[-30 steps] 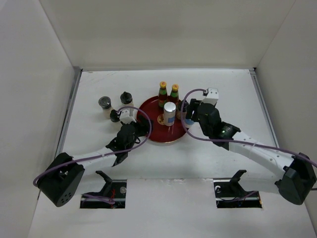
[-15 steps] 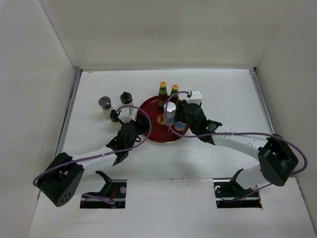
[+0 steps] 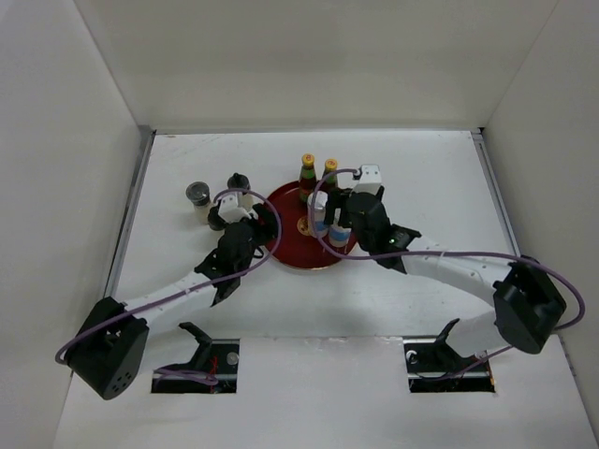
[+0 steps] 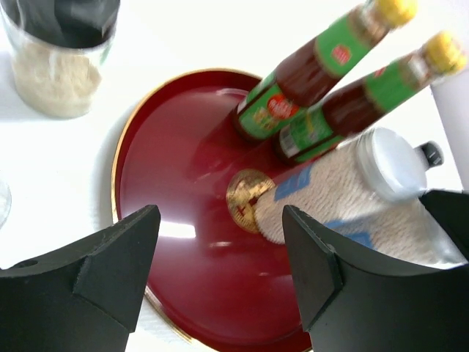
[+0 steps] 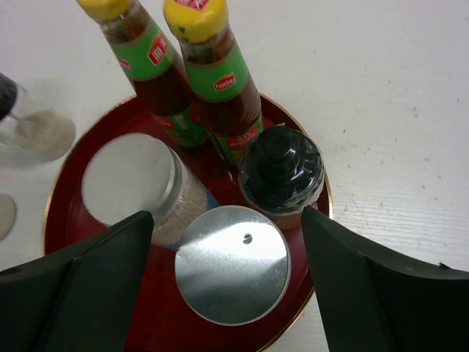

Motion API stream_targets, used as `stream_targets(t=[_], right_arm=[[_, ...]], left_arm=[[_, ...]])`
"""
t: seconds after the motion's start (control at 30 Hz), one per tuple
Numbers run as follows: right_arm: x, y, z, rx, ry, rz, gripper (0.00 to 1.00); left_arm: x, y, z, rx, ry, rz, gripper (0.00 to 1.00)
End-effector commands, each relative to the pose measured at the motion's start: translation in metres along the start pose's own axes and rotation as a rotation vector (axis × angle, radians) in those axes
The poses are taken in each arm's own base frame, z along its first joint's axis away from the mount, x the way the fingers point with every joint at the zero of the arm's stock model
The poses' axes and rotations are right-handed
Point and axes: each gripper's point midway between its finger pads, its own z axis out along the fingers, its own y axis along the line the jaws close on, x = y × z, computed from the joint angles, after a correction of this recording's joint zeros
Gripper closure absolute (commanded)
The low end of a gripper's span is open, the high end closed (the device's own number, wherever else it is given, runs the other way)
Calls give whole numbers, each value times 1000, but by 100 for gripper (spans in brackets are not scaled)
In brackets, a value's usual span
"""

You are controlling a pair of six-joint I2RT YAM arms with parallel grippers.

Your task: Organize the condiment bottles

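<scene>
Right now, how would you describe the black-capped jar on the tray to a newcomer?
Find the round red tray mid-table. In the right wrist view, the jar stands at its right rim, beside the yellow-capped sauce bottles and a silver-lidded shaker. It alone on the tray has a black domed cap.

A white table point(image 3: 430, 168) boxed by plain white walls point(image 3: 309, 56); lighting seems even, perhaps overhead.
</scene>
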Motion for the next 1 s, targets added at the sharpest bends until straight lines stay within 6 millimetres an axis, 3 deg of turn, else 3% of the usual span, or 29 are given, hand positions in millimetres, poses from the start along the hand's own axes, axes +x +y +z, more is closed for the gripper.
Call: stream_targets(t=[0.0,0.13,0.23,0.3,0.37,0.43,0.5,0.57,0.67,0.77,0.87,0.97], right_arm=[[-56,13,-22,-69,-149,99,10],[-69,5,-43,-94,-190,129,6],[-73,1,-57,-132,-217,147,8],[-69,0,-64,-158,-223,165,22],[-62,2,-67,-196,-223,185,50],[-57,7,-70,-244,-220,204,72],[-58,12,-78,-293,-223,223,80],[-60,14,-85,-330,-239,241,79],[-53,12,-84,-343,-243,266,71],[-43,5,-73,-323,-217,281,54],[-32,12,-69,-349,-178,277,35],[-29,13,-66,-347,-170,276,28]], left_arm=[[-39,-21,1,16,-68,-47,34],[-49,-14,4,-38,-67,-39,31],[-64,-9,0,-79,-76,-28,27],[-77,0,-4,-127,-91,-10,25],[-87,13,-9,-184,-101,2,24],[-96,27,-16,-240,-122,12,22],[-103,40,-23,-296,-136,29,21],[-109,49,-29,-348,-145,48,20],[-115,64,-35,-419,-163,71,19],[-115,79,-34,-477,-138,88,19],[-112,92,-31,-509,-78,75,19],[-107,95,-25,-519,-18,87,19]])
